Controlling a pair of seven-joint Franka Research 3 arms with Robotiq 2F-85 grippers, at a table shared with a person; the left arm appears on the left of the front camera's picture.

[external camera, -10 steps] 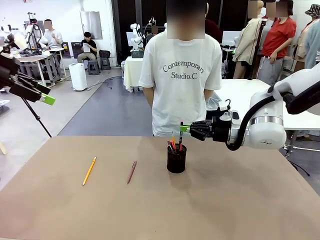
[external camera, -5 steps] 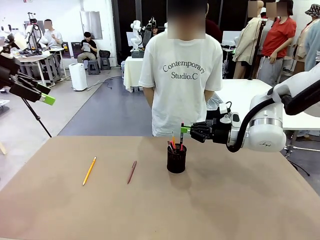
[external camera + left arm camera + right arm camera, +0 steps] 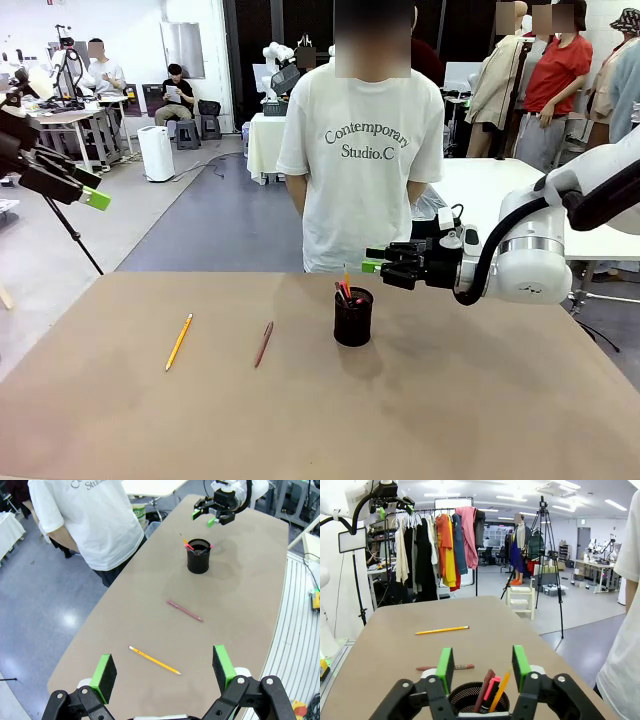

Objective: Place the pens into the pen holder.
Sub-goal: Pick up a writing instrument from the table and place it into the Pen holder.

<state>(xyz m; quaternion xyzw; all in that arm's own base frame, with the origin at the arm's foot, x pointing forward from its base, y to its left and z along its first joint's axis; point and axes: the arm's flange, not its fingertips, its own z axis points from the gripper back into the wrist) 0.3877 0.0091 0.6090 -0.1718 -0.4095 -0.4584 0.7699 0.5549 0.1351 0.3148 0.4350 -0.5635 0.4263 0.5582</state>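
Black mesh pen holder [image 3: 353, 318] held several pens [image 3: 346, 290]; yellow pencil [image 3: 179, 341] and reddish-brown pen [image 3: 263, 344] lay unplaced on table [image 3: 500, 400] (both arms' jaws spread, empty).

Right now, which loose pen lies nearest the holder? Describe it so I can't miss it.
On the brown table, look left of the black mesh pen holder. The nearer of two loose pens is the reddish-brown pen; the yellow pen lies farther left.
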